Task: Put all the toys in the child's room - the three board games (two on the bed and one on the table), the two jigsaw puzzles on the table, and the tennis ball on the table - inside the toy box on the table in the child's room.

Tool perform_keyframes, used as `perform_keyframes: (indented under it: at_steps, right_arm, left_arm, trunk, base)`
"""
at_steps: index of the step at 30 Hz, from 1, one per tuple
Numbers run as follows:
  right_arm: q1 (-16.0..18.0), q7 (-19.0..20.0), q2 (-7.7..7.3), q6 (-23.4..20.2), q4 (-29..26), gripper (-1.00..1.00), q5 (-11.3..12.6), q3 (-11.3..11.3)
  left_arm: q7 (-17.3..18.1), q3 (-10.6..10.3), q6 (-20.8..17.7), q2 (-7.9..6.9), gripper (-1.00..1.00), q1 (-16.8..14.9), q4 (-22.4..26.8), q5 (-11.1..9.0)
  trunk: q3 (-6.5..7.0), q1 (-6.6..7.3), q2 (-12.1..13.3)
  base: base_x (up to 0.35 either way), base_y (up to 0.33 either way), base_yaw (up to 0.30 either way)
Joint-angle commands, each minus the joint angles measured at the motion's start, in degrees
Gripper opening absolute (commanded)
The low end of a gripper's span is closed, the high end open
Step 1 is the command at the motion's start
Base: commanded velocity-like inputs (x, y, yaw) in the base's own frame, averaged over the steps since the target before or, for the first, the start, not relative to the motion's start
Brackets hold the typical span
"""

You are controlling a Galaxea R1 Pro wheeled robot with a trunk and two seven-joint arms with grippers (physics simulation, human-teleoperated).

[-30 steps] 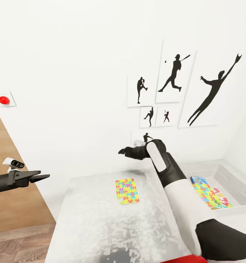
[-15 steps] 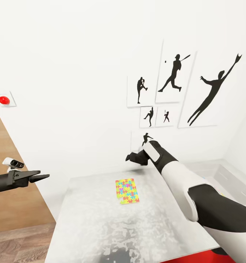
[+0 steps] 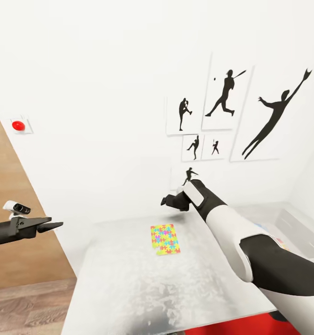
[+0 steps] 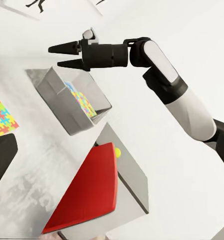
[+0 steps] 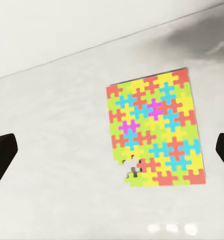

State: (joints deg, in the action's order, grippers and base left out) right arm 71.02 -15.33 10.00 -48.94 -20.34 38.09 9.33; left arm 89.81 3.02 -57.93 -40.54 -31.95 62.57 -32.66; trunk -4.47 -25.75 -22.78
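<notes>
A jigsaw puzzle lies flat on the table. Above the puzzle hangs the right gripper, fingers spread, empty. The left gripper, off the table's edge, is parted and empty.

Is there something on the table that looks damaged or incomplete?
Yes. The jigsaw puzzle lying flat on the table has a small gap at one corner, where pieces seem to be missing; the right wrist view shows it clearly. It also lies slightly askew to the table's edges. Nothing else stands out.
</notes>
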Motion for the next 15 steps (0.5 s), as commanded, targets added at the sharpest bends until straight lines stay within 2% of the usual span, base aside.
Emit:
perform_keyframes:
  at_steps: [1,5,10,15]
  right_arm:
    - [0.0,-0.4,0.0,-0.1,-0.1,1.0,0.4,0.2]
    - [0.0,-0.4,0.0,-0.1,-0.1,1.0,0.4,0.0]
    - [0.0,-0.4,0.0,0.0,-0.1,1.0,0.4,0.2]
    - [0.0,-0.4,0.0,0.0,-0.1,1.0,0.4,0.4]
  left_arm:
    - [0.2,0.0,-0.6,-0.03,1.0,0.0,0.0,0.0]
    - [0.2,0.0,-0.6,-0.03,1.0,0.0,0.0,0.0]
    - [0.2,0.0,-0.6,0.02,1.0,0.0,0.0,0.0]
    - [0.2,0.0,-0.6,0.02,1.0,0.0,0.0,0.0]
  trunk:
    - [-0.14,-0.04,-0.1]
    - [-0.14,-0.04,-0.1]
    - [-0.14,-0.04,-0.1]
    - [-0.14,-0.04,-0.1]
  base:
    - [-0.045,0.0,0.228]
    - [-0.039,0.0,0.12]
    - [-0.007,0.0,0.023]
    - [0.109,0.0,0.003]
